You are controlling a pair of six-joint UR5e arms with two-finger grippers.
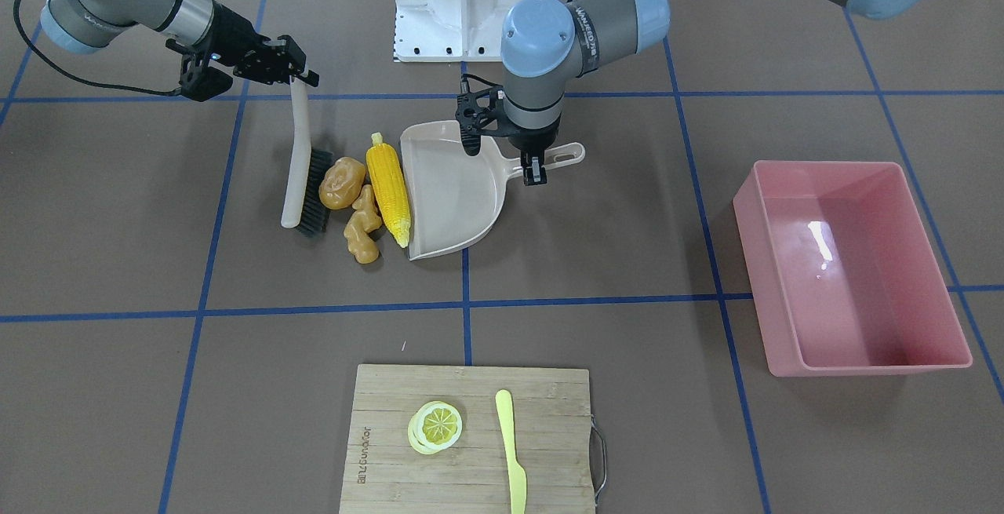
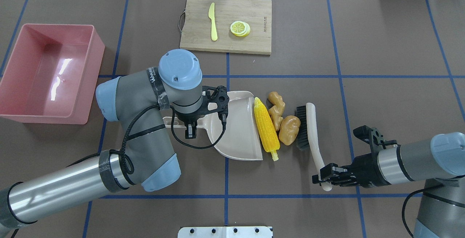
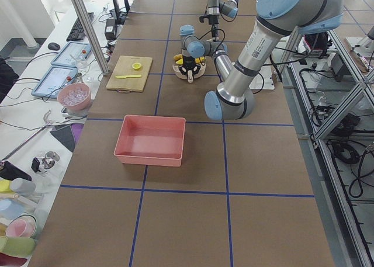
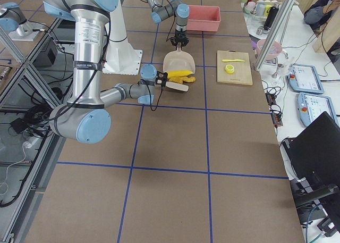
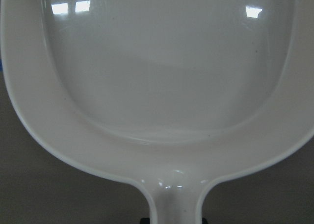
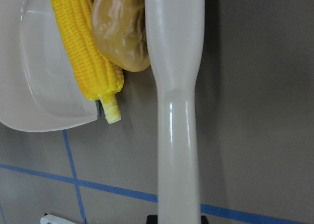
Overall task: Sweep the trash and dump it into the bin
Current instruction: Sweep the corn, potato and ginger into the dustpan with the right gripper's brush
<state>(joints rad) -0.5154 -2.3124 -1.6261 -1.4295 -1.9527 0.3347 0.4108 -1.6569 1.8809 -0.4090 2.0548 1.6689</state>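
Overhead reckoning. On the counter [image 2: 363, 49], bin [image 2: 51, 74] sits empty at ten o'clock from the dustpan [image 2: 236, 129], well apart. My left claw [image 2: 189, 128] is clenched on the dustpan handle, pinning the lip down as a backstop. My right claw [image 2: 324, 177] grasps the brush [image 2: 311, 129] handle, bristles at three o'clock of the trash, ready to push. Corn [image 2: 266, 129] lies against the lip; potato [image 2: 289, 129] and ginger [image 2: 277, 109] sit between.

Robot lab: tape-gridded table [image 3: 175, 220], aluminium post [image 3: 86, 27].

Brown table [image 2: 363, 49], blue tape grid. Beige dustpan [image 2: 238, 132] in the middle: corn cob [image 2: 266, 129] along its lip, ginger root [image 2: 277, 110] and potato [image 2: 289, 129] just past, then a brush [image 2: 302, 127]. The pink bin [image 2: 47, 115] and cutting board [image 2: 225, 41] sit well apart from it.
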